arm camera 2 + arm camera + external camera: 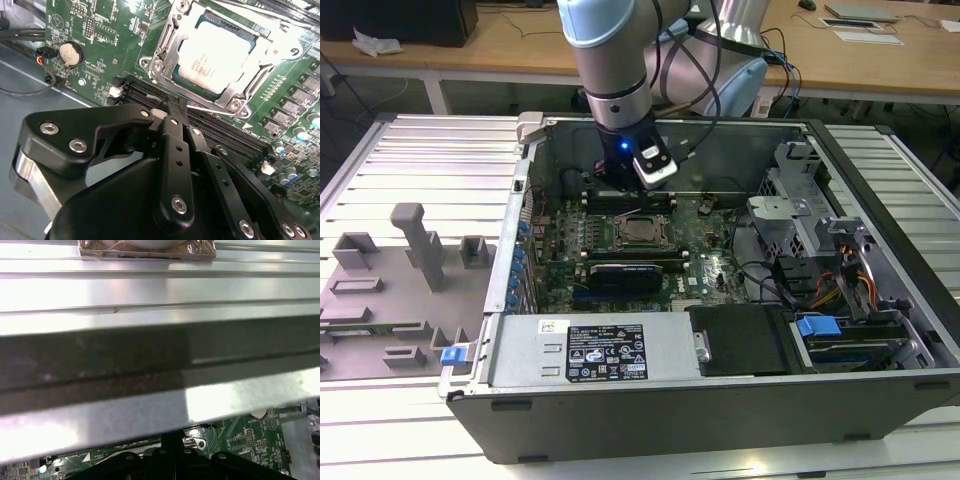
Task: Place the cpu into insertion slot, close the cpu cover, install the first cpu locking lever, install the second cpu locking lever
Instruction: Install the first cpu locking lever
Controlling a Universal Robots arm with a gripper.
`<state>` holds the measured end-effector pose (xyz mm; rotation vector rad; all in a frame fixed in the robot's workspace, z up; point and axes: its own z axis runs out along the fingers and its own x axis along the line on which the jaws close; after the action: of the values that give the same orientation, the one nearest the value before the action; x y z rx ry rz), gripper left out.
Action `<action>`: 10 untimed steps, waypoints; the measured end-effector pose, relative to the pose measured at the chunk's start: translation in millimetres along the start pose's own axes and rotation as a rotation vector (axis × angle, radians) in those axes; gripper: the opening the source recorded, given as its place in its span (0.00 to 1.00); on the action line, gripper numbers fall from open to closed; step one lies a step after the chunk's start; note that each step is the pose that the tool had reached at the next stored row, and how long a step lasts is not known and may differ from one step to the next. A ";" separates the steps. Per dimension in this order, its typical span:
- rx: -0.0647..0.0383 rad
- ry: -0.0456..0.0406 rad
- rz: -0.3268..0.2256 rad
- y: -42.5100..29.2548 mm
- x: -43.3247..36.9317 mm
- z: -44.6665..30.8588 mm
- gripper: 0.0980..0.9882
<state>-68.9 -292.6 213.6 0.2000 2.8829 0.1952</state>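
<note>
One arm: a grey and blue robot arm [610, 60] reaches down from the top middle of the exterior view into the open computer case [720, 425].
Pincer: the gripper [169, 107] has its black fingers [172, 150] pressed tight together, with nothing seen between the tips.
Where it is: the tips sit just beside the socket, over the long black slots [225, 132].
Cpu: the cpu [212, 55] lies flat inside the insertion slot [617, 233], in the middle of the exterior view.
Cpu cover: the cpu cover [167, 42] lies down over the chip's edges, and its far corner is cut off.
Lever: a thin metal rod [215, 109] runs along the socket's side, right next to the tips. I cannot tell if it is hooked in.
Hard to see: in the first wrist view a shiny grey and dark band [160, 355] hides most of the green board [250, 435].
</note>
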 end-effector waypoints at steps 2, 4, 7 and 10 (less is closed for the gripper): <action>0.003 -0.0012 0.004 1.3 0.2 0.5 0.01; 0.009 -0.0031 0.014 1.7 0.1 1.3 0.01; 0.015 -0.0059 0.032 2.2 -0.1 2.6 0.01; 0.019 -0.0084 0.048 4.0 0.3 3.8 0.01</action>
<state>-67.7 -288.2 210.4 0.2730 2.8744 0.1752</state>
